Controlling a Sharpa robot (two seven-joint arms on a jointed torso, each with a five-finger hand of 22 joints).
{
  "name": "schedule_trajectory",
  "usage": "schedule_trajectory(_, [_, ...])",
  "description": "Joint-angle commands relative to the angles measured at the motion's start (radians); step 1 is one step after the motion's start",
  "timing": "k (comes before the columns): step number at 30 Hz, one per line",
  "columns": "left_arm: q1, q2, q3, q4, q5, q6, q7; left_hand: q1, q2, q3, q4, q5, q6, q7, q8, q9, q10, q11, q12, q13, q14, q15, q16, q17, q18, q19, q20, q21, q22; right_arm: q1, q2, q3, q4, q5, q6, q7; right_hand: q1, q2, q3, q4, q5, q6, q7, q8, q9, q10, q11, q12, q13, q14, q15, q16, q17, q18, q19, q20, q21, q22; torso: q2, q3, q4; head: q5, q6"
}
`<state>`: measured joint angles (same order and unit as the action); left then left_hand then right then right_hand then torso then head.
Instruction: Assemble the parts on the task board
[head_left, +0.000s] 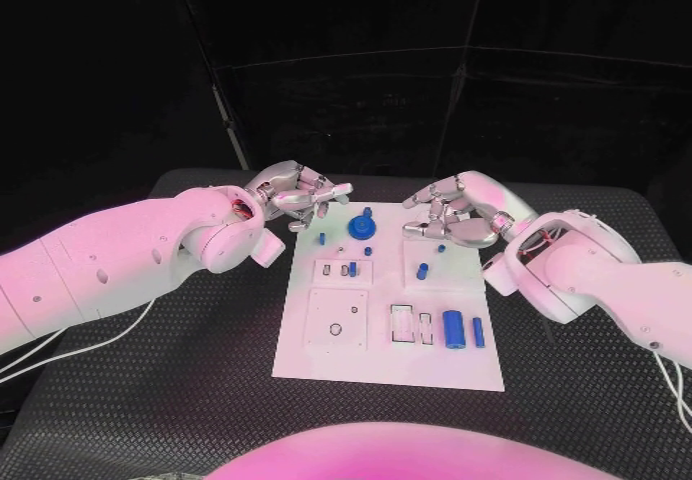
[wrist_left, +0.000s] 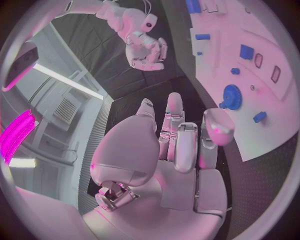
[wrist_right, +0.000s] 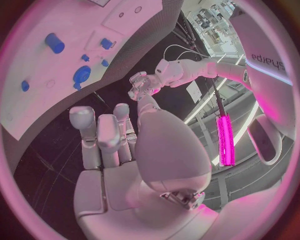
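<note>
The white task board (head_left: 387, 350) lies mid-table. On its far part sit a blue gear (head_left: 361, 228) and small blue pieces (head_left: 423, 270); a blue cylinder (head_left: 453, 326) lies near its right edge. My left hand (head_left: 296, 195) hovers just beyond the board's far left corner, fingers apart, holding nothing. My right hand (head_left: 454, 215) hovers over the far right corner, also holding nothing. In the left wrist view my left hand's fingers (wrist_left: 178, 145) reach toward the gear (wrist_left: 232, 95). The right wrist view has the extended fingers (wrist_right: 109, 140) near the gear (wrist_right: 81, 75) and board (wrist_right: 56, 100).
The black table (head_left: 188, 380) surrounds the board. White cables (head_left: 87, 340) trail under my left arm at the table's left side. Rectangular slots and recesses (head_left: 339, 325) mark the board's near half. A second blue piece (head_left: 479, 333) lies beside the cylinder.
</note>
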<state>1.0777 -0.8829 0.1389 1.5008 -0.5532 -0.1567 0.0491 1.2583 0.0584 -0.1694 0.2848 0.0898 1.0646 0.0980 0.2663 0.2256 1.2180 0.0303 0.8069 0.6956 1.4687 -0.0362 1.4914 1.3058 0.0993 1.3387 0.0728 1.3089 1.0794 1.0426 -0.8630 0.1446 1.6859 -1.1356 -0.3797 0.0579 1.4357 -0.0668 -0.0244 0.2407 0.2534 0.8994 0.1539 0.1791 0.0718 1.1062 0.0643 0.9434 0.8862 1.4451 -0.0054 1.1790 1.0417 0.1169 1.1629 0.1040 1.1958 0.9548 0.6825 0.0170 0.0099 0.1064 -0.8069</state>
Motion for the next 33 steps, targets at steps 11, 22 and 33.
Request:
schedule_trajectory(11, [0.091,0.122,-0.050,-0.083,-0.546,0.254,-0.513,-0.091,0.021,-0.091,0.007,-0.015,-0.055,-0.033,0.208,0.196,0.104,-0.034,0.435,0.440,0.102,-0.026,0.079,0.265,-0.045,0.093,-0.022,0.134,0.227,0.026,-0.024,0.006,-0.068,0.196,0.004,0.030,0.007,0.002,-0.009,-0.007,0.015,0.005,0.000,0.010,-0.001,0.018,0.002,0.012,0.006,0.009,-0.005,-0.003,0.005,0.014,0.010,-0.003,-0.008,-0.002,-0.028,0.0114,0.0001,0.002,0.004])
schedule_trajectory(22, [0.145,0.224,-0.107,-0.166,-0.616,0.324,-0.558,-0.110,0.013,-0.104,0.008,-0.035,-0.086,-0.029,0.224,0.223,0.101,-0.032,0.438,0.443,0.102,-0.025,0.079,0.265,-0.048,0.098,-0.022,0.140,0.239,0.027,-0.016,0.006,-0.081,0.174,0.007,-0.001,0.004,0.001,-0.021,-0.008,0.041,-0.001,0.000,0.011,-0.002,0.018,0.002,0.009,-0.001,0.013,-0.006,-0.013,0.003,0.014,0.016,-0.004,-0.017,-0.008,-0.028,0.0109,-0.0004,0.004,0.006])
schedule_trajectory(33, [0.157,0.289,-0.134,-0.222,-0.638,0.427,-0.576,-0.123,0.022,-0.106,0.008,-0.036,-0.099,-0.026,0.220,0.228,0.103,-0.030,0.442,0.448,0.102,-0.023,0.079,0.265,-0.049,0.100,-0.020,0.142,0.245,0.027,-0.006,0.006,-0.089,0.162,0.009,-0.020,0.005,0.004,-0.026,-0.008,0.068,-0.005,0.000,0.012,-0.003,0.017,0.002,0.006,-0.006,0.014,-0.006,-0.021,0.001,0.014,0.018,-0.005,-0.024,-0.015,-0.026,0.0097,-0.0003,0.007,-0.001])
